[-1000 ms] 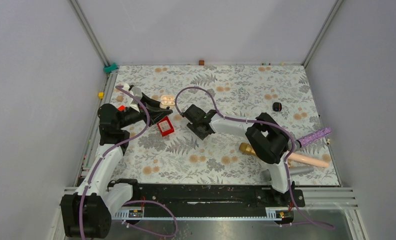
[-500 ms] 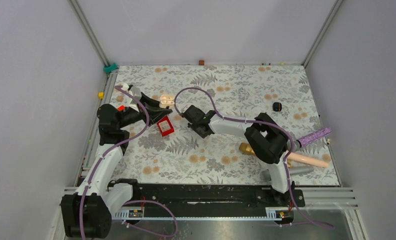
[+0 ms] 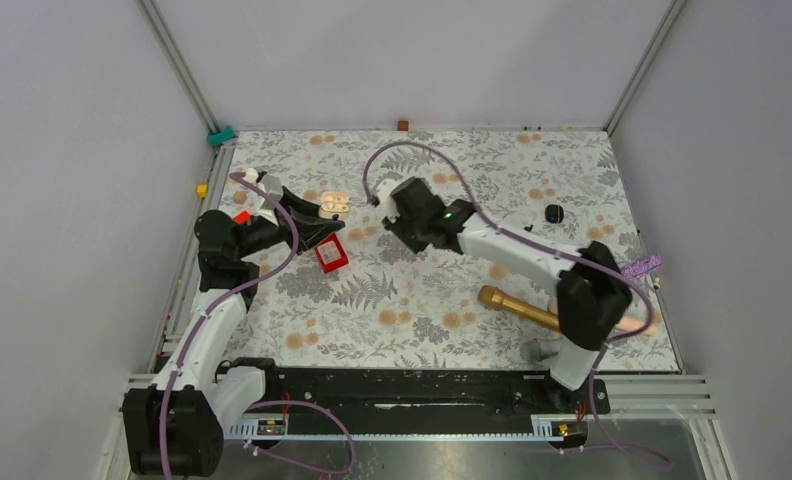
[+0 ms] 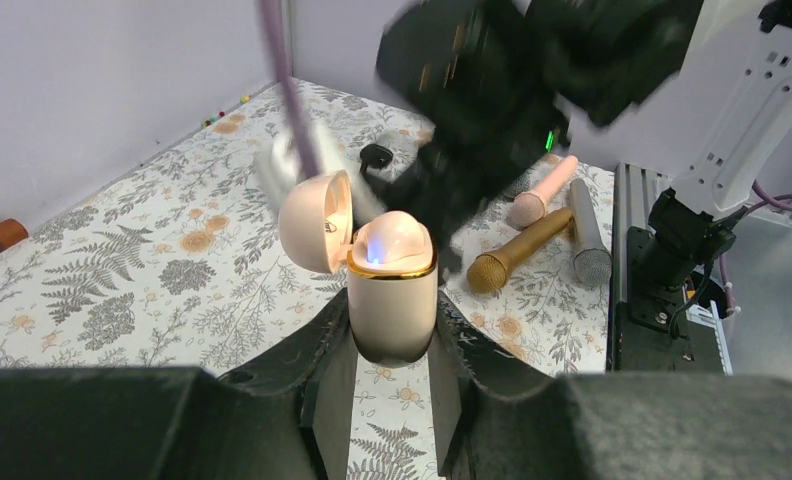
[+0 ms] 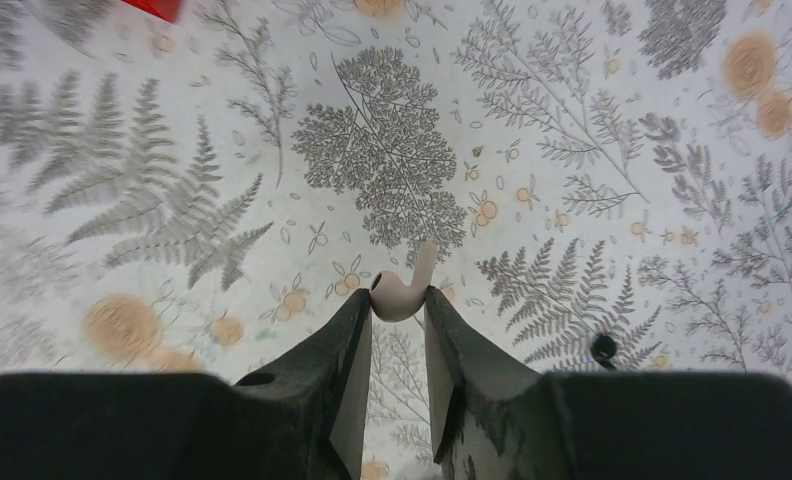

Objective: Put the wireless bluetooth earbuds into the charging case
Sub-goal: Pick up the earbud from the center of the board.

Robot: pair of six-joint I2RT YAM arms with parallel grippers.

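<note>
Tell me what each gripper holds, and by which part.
Left gripper: the open charging case, clamped by its lower body. Right gripper: a pale earbud, pinched at its rounded head, stem free.

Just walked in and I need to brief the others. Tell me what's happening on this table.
The left hand grips the pale charging case upright, its lid flipped open. The right hand pinches a pale earbud between its fingertips above the floral table, apart from the case. That earbud is not yet in the case.
</note>
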